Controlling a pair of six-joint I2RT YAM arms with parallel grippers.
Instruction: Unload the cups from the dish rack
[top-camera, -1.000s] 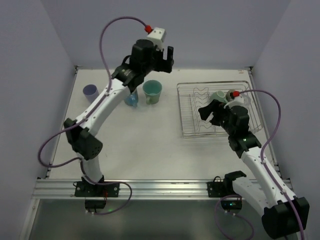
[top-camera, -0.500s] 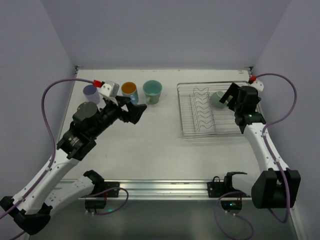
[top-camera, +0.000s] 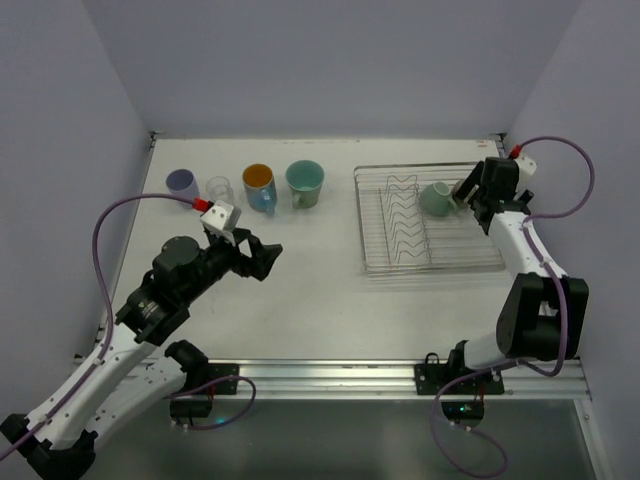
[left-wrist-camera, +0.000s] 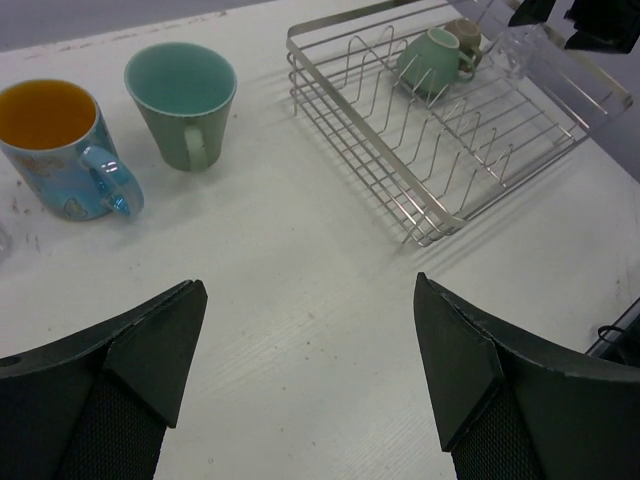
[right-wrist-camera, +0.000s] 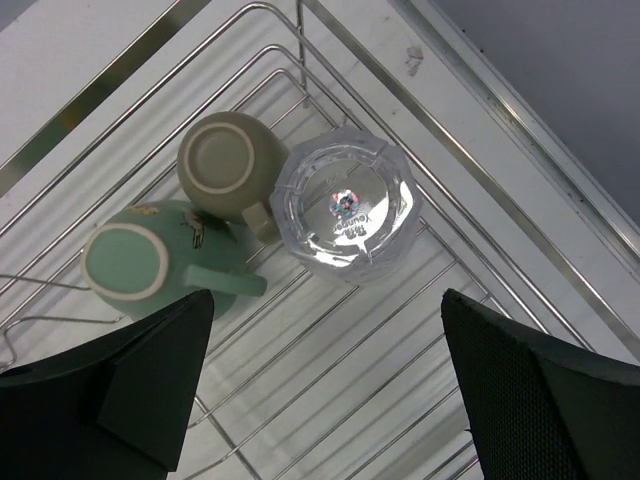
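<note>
White table (top-camera: 300, 280), silver wire rack (top-camera: 470, 242), 3 upturned cups (right-wrist-camera: 347, 209)

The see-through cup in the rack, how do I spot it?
Find the wire rack on the table's right side. Three cups huddle at its far end. The glass is the only see-through one, next to the olive cup and green mug.

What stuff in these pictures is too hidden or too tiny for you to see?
- Top view: the right gripper covers the olive cup and the upside-down glass in the dish rack.
- Left wrist view: the lavender cup lies outside the frame.
- Right wrist view: the label on the glass's base is too small to read.
</note>
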